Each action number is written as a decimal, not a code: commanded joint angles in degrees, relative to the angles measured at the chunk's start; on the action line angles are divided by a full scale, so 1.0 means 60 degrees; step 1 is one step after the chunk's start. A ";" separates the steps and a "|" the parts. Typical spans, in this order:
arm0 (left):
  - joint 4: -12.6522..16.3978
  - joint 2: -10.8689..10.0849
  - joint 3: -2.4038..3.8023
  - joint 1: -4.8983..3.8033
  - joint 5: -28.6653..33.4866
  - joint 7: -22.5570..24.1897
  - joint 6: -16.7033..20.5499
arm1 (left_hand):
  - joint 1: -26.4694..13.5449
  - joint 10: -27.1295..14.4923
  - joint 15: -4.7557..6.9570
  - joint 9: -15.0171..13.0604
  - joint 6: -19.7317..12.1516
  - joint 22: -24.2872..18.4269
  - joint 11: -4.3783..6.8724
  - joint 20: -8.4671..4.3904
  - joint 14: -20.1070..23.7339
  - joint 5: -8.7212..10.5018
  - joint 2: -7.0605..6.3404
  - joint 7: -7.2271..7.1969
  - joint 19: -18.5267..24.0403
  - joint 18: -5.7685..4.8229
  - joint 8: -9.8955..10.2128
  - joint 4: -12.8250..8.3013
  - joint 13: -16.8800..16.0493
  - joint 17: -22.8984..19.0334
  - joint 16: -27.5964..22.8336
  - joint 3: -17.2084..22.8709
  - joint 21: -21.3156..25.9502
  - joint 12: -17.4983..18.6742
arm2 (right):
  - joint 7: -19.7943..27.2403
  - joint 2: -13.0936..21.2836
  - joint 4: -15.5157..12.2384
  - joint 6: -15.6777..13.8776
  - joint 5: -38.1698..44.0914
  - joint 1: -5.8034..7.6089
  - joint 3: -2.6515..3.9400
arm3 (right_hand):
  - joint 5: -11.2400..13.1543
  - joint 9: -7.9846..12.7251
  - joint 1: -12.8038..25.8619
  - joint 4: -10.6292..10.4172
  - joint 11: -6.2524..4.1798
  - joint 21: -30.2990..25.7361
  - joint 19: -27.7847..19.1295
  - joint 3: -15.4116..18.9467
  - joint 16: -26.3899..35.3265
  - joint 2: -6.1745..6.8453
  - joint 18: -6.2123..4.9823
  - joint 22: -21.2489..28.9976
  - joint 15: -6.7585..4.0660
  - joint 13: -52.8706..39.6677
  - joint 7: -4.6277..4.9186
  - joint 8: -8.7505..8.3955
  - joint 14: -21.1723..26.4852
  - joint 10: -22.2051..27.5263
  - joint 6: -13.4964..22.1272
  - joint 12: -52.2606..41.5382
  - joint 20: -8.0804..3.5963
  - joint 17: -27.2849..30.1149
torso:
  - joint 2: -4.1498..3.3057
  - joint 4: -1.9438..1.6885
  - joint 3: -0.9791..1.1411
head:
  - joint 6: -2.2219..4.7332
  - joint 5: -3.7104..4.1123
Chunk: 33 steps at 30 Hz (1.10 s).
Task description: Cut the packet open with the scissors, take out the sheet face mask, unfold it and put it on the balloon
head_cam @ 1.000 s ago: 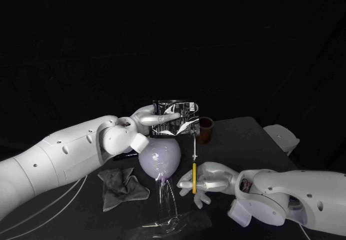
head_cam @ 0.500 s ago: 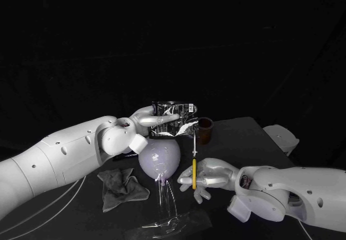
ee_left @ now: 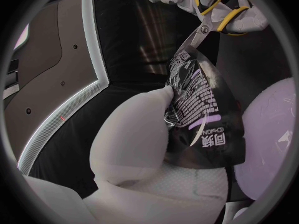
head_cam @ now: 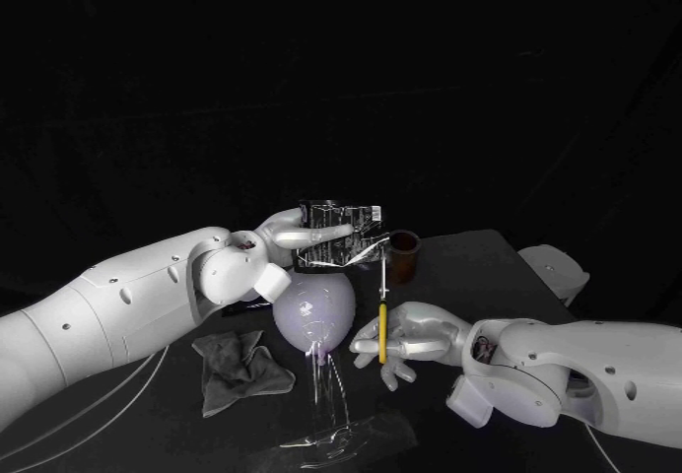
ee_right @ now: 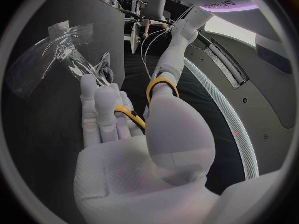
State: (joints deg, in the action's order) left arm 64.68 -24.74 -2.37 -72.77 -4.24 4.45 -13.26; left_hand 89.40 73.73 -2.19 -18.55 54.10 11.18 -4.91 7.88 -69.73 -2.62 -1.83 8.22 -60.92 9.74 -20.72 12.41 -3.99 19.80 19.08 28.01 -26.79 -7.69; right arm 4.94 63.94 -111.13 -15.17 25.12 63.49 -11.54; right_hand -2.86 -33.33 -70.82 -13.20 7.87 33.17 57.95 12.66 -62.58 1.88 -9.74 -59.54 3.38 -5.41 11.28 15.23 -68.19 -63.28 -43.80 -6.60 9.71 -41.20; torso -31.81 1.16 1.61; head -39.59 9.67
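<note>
**Q:** Hands, quick?
**A:** My left robot hand (head_cam: 292, 236) pinches the packet (head_cam: 344, 236) by one side, up off the surface (head_cam: 476, 271), right above the balloon (head_cam: 315, 305). My right robot hand (head_cam: 412, 340) has its fingers through the yellow loops of the scissors (head_cam: 382, 296), blades pointing up, tips at the packet's edge on my right.

**Q:** Cutting yet?
**A:** Start of the cut, I'd say. Whether the tips touch or sit just short, can't tell. The packet looks sealed, so the mask should be inside.

**Q:** What could go wrong?
**A:** The foil is held on one side only, so the blades may push or fold it instead of biting. Cut too deep and the mask gets nicked. The balloon is close under the packet, beside the blades, and a downward slip could pop it.

**Q:** Other stuff?
**A:** Brown cup (head_cam: 404, 254) just right of the packet, grey cloth (head_cam: 241, 365) near the balloon.
</note>
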 commanded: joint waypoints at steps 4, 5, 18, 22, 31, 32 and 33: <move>0.0008 0.0016 0.0005 -0.0009 -0.0085 -0.0025 0.0012 | -0.0052 0.0054 0.0003 -0.0833 0.0003 0.0019 -0.0009 0.0023 -0.0099 -0.0030 0.0041 0.0078 -0.0066 0.0115 -0.0045 -0.0016 0.0012 0.0018 0.0049 0.0047 -0.0066 0.0031 | 0.0281 0.0008 0.0013 -0.0207 0.0027 0.0049 0.0017 | 0.0018 -0.0212 -0.0492 0.0108 -0.0666 0.0226 0.0302 0.0235 -0.0605 -0.0452 -0.0160 -0.0072 -0.0518 -0.0471 -0.0541 0.0687 -0.0749 -0.2188 -0.1240 -0.0837 -0.0446 -0.0764 | 0.0007 -0.0001 -0.0002 | -0.0004 -0.0004; 0.0007 0.0016 0.0005 -0.0009 -0.0087 -0.0027 0.0015 | -0.0052 0.0054 0.0003 -0.0833 0.0003 0.0019 -0.0009 0.0023 -0.0099 -0.0030 0.0041 0.0078 -0.0066 0.0115 -0.0045 -0.0016 0.0012 0.0018 0.0049 0.0047 -0.0066 0.0031 | 0.0286 0.0011 0.0020 -0.0231 0.0026 0.0051 0.0017 | 0.0015 -0.0269 -0.0567 0.0123 -0.0775 0.0276 0.0366 0.0305 -0.0721 -0.0539 -0.0156 -0.0094 -0.0614 -0.0588 -0.0649 0.0783 -0.0904 -0.2447 -0.1431 -0.0957 -0.0542 -0.0937 | 0.0007 -0.0003 -0.0003 | 0.0000 -0.0001; -0.0011 0.0001 0.0005 -0.0009 -0.0099 0.0014 0.0114 | -0.0052 0.0054 0.0003 -0.0833 0.0003 0.0019 -0.0009 0.0023 -0.0099 -0.0030 0.0041 0.0078 -0.0066 0.0115 -0.0045 -0.0016 0.0012 0.0018 0.0049 0.0047 -0.0066 0.0031 | 0.0263 0.0024 0.0060 -0.0277 0.0034 0.0063 0.0017 | 0.0011 -0.1075 -0.1033 0.0157 -0.1211 0.1587 0.1169 0.1298 -0.1452 -0.1095 0.0094 -0.0853 -0.1029 -0.1995 -0.1082 0.1245 -0.1747 -0.3003 -0.1972 -0.1834 -0.1016 -0.2097 | 0.0004 -0.0002 0.0002 | 0.0014 0.0001; -0.0013 0.0001 0.0005 -0.0009 -0.0100 0.0012 0.0134 | -0.0052 0.0054 0.0003 -0.0833 0.0003 0.0019 -0.0009 0.0023 -0.0099 -0.0030 0.0041 0.0078 -0.0066 0.0115 -0.0045 -0.0016 0.0012 0.0018 0.0049 0.0047 -0.0066 0.0031 | 0.0353 0.0019 0.0052 -0.0393 0.0034 0.0063 0.0016 | 0.0008 -0.1067 -0.1050 0.0156 -0.0968 0.1153 0.0855 0.1613 -0.1214 -0.1145 0.0063 -0.0648 -0.0835 -0.1981 -0.0833 0.0889 -0.1526 -0.2274 -0.1478 -0.1396 -0.0910 -0.1727 | 0.0005 -0.0003 0.0006 | 0.0019 0.0002; -0.0011 -0.0013 0.0005 -0.0009 -0.0163 0.0001 0.0193 | -0.0068 0.0059 0.0005 -0.0841 0.0001 0.0027 -0.0008 0.0018 -0.0109 -0.0030 0.0040 0.0078 -0.0072 0.0114 -0.0050 -0.0025 0.0011 0.0028 0.0051 0.0065 -0.0081 0.0035 | 0.0559 0.0031 0.0044 -0.0773 0.0011 0.0064 0.0016 | 0.0018 -0.0686 -0.1064 0.0349 0.0040 0.0402 0.0120 0.2282 -0.0557 -0.1196 0.0146 -0.0314 0.0016 -0.1099 0.0175 -0.0346 -0.0538 0.0250 0.0225 0.0317 -0.0328 -0.0520 | 0.0003 0.0001 0.0004 | 0.0035 -0.0022; -0.0010 -0.0016 0.0005 -0.0009 -0.0170 0.0004 0.0202 | -0.0068 0.0059 0.0005 -0.0841 0.0001 0.0027 -0.0008 0.0018 -0.0109 -0.0030 0.0040 0.0078 -0.0072 0.0114 -0.0050 -0.0025 0.0011 0.0028 0.0051 0.0065 -0.0081 0.0035 | 0.0564 0.0032 0.0046 -0.0795 0.0015 0.0065 0.0016 | 0.0013 -0.0660 -0.1060 0.0361 0.0071 0.0401 0.0107 0.2296 -0.0564 -0.1189 0.0140 -0.0315 0.0042 -0.1046 0.0212 -0.0386 -0.0509 0.0330 0.0290 0.0365 -0.0303 -0.0504 | 0.0003 0.0001 0.0004 | 0.0035 -0.0022; -0.0009 -0.0019 0.0005 -0.0009 -0.0182 0.0008 0.0214 | -0.0068 0.0059 0.0005 -0.0841 0.0001 0.0027 -0.0008 0.0018 -0.0109 -0.0030 0.0040 0.0078 -0.0072 0.0114 -0.0050 -0.0025 0.0011 0.0028 0.0051 0.0065 -0.0081 0.0035 | 0.0568 0.0031 0.0048 -0.0809 0.0019 0.0065 0.0016 | 0.0005 -0.0615 -0.1052 0.0381 0.0141 0.0398 0.0083 0.2298 -0.0532 -0.1163 0.0141 -0.0316 0.0100 -0.0947 0.0273 -0.0454 -0.0421 0.0527 0.0410 0.0454 -0.0252 -0.0411 | 0.0001 0.0002 0.0003 | 0.0043 -0.0016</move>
State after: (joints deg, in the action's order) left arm 64.55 -24.82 -2.39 -72.77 -4.83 4.36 -12.17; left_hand 88.94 73.72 -2.08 -19.11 54.12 11.29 -4.93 7.88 -70.02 -2.62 -2.29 8.41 -60.92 9.75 -20.81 12.24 -4.00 19.92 19.07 28.17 -27.01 -7.65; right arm 6.47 64.08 -110.82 -18.59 25.13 63.82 -11.52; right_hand -2.87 -37.04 -77.64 -11.28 8.68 35.77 58.32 24.93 -65.86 -4.96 -8.79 -61.45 4.09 -11.15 11.10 12.55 -70.88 -60.29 -41.41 -4.01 7.96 -43.60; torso -31.78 1.16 1.61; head -39.37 9.55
